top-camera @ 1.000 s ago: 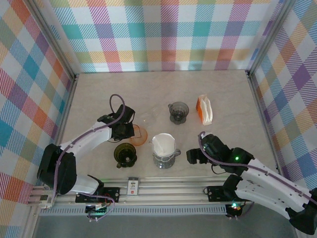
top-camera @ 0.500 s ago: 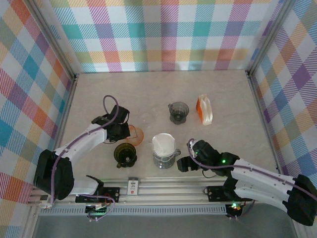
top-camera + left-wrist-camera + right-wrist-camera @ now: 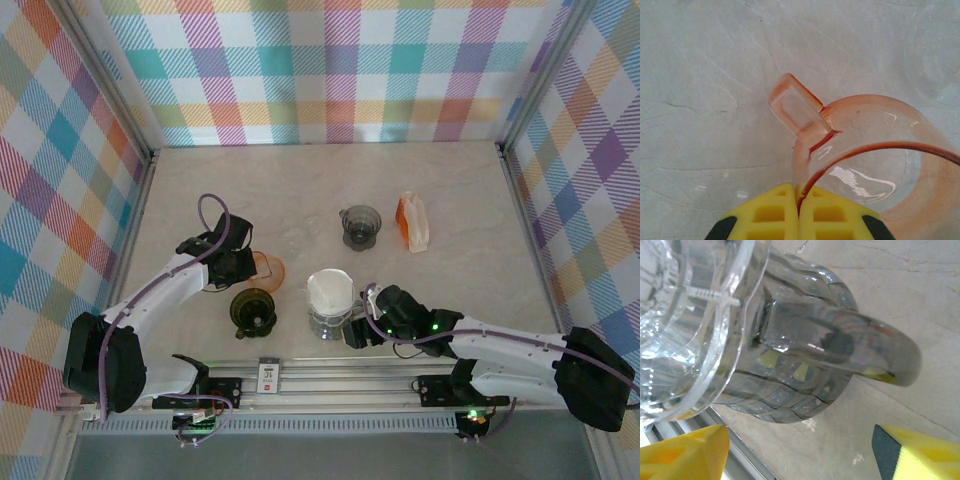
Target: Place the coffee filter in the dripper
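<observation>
The left gripper (image 3: 799, 212) pinches the orange dripper (image 3: 875, 150) by its rim. The right gripper (image 3: 800, 455) holds its fingers (image 3: 682, 452) spread astride the handle (image 3: 840, 335) of the clear dripper (image 3: 790, 385). The white coffee filter (image 3: 329, 287) sits inside that dripper, lower centre of the top view. I close squarely on the handle, sparing the wall.

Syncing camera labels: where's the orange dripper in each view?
Top external: orange dripper sits left of centre, at the left end effector, just beyond the dark dripper.
Left wrist: lower right, handle pointing up-left, rim pinched between the yellow fingers.
Right wrist: aimed at a clear glass handle instead.
Shared landmark: the marbled tabletop.
</observation>
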